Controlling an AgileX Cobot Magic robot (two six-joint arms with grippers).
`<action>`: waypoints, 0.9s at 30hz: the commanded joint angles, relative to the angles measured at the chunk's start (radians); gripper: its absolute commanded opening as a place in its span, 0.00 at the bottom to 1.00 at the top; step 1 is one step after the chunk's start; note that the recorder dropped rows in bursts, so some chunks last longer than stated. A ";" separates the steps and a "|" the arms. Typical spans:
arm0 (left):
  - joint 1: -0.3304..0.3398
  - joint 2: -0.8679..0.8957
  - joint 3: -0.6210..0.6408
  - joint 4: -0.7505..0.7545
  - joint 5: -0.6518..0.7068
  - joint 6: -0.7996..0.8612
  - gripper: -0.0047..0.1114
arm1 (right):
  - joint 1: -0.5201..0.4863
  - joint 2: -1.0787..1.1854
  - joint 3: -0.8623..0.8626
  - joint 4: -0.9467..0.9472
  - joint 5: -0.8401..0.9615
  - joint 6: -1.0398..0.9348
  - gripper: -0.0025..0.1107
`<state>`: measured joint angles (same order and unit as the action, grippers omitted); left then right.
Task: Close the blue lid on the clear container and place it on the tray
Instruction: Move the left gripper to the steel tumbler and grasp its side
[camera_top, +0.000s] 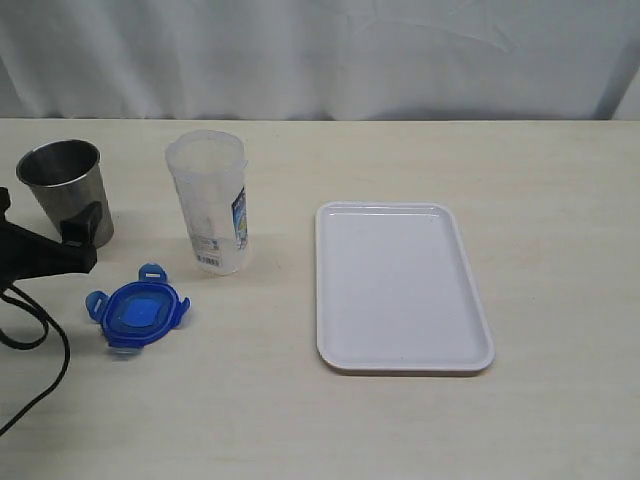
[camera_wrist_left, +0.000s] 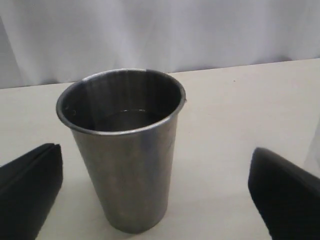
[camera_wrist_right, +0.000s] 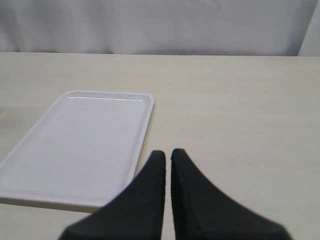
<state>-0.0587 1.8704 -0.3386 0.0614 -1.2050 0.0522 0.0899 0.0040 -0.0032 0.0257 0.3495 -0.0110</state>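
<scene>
The blue lid (camera_top: 138, 312) lies flat on the table, in front of and to the left of the clear container (camera_top: 208, 200). The container stands upright and uncovered, its printed label facing the front. The white tray (camera_top: 400, 285) lies to the right with nothing on it, and it also shows in the right wrist view (camera_wrist_right: 75, 145). My left gripper (camera_top: 88, 228) is at the far left, open wide, with the lid just to its right and not touched. Beside the tray's near corner, my right gripper (camera_wrist_right: 167, 152) is shut on nothing; it is outside the exterior view.
A grey steel cup (camera_top: 65, 190) stands at the far left. In the left wrist view the cup (camera_wrist_left: 125, 150) sits between the widely spread fingers (camera_wrist_left: 30, 185), apart from both. A black cable (camera_top: 45, 350) trails on the table below the left arm. A white curtain hangs behind the table.
</scene>
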 joint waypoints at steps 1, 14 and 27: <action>0.003 0.069 -0.051 -0.014 -0.016 0.004 0.92 | -0.007 -0.004 0.003 -0.007 -0.003 0.004 0.06; 0.003 0.207 -0.176 -0.025 -0.016 0.004 0.92 | -0.007 -0.004 0.003 -0.007 -0.003 0.004 0.06; 0.003 0.288 -0.248 -0.121 -0.016 0.004 0.92 | -0.007 -0.004 0.003 -0.007 -0.003 0.004 0.06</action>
<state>-0.0587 2.1568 -0.5755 -0.0072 -1.2089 0.0539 0.0899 0.0040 -0.0032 0.0257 0.3495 -0.0110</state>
